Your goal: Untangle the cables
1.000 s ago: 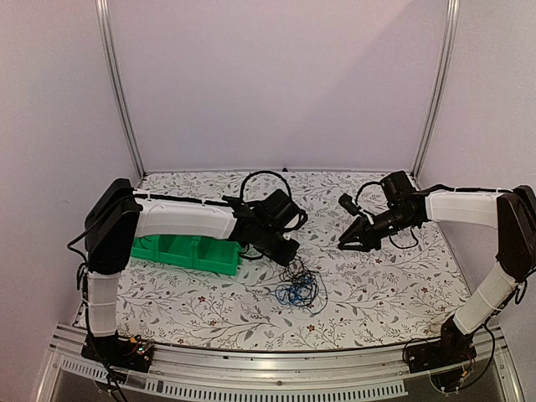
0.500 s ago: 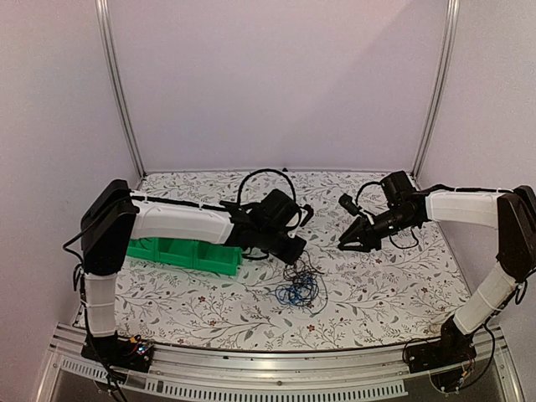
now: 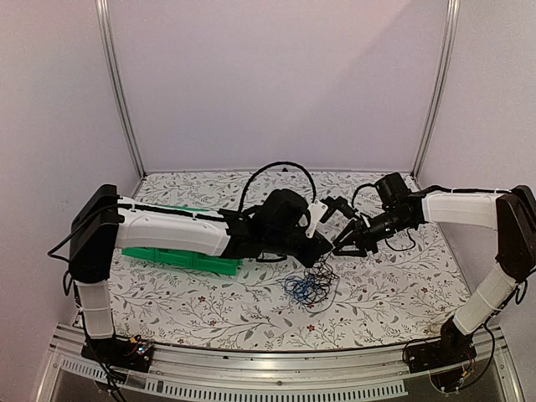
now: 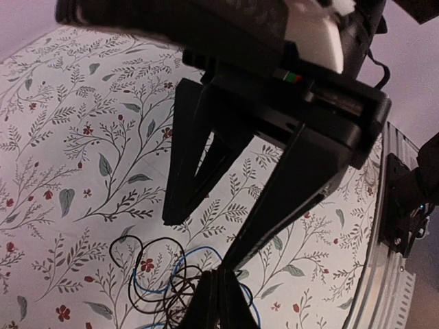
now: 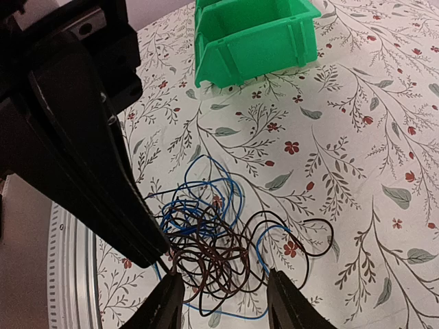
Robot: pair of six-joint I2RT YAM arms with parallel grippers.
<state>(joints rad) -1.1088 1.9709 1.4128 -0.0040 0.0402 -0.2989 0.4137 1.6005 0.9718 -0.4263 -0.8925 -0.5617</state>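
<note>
Right wrist view: the cables (image 5: 218,241) lie as one small snarl of blue and black loops on the floral table (image 5: 357,137), with a black loop or two straying out to the right of this view.
Snarl: I see the black strands packed tight at the core and the blue ones running looser round the outside — no plug end shows clearly enough for me to name.
Right gripper (image 5: 223,301): released, its two fingers spread and hanging just over the near edge of the snarl, nothing between them.
Left gripper (image 4: 202,240): shut, by my reading of the left wrist view, since no tablecloth shows between the fingers. Its tip is held up over the snarl; a strand seems to be held in it.
Spacing: in the top external view the two claws sit nose to nose just above the pile, very near each other.
Green bin (image 3: 201,263): well apart to the left, partly hidden by the left arm, not in play.
Step in hand: I judge this to be a handover, the right claw coming to take the strand that the left one holds up.
How I'd do it: close the right claw on the held strand, open the left, then draw away slowly and low — so the knot opens rather than cinches.
Risk: claws this close may clash, and a fast pull would likely drag the whole snarl along.
</note>
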